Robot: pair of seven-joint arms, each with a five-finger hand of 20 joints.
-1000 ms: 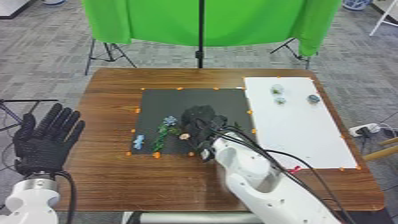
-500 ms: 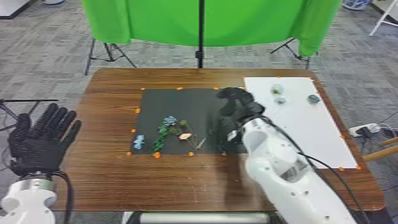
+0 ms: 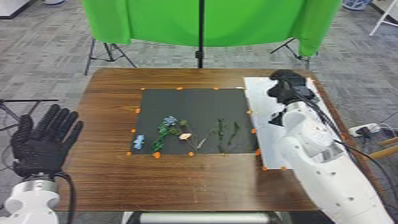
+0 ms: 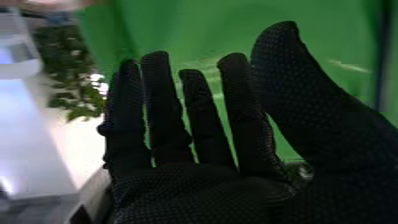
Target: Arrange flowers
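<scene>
In the head view my right hand (image 3: 291,89) is over the white sheet's upper part, covering the small flower heads there. In the right wrist view this hand (image 4: 200,192) is open, its fingers straight and holding nothing. My left hand (image 3: 43,145) rests palm up beyond the table's left edge, fingers straight. On the black mat (image 3: 191,102) lie a light blue flower (image 3: 139,142), a blue flower (image 3: 170,121) with a green stem (image 3: 160,140), a pale pink flower (image 3: 185,136) and green stems (image 3: 221,131) at the right.
Orange markers edge the black mat and the white sheet (image 3: 274,159) on the brown table (image 3: 178,182). A green cloth (image 3: 209,22) hangs on a stand behind the table. At the right edge of the head view is a wooden piece (image 3: 384,151).
My right hand has moved from over the black mat to the right, onto the white sheet. The green stems at the mat's right side are uncovered now. The left hand has barely moved.
</scene>
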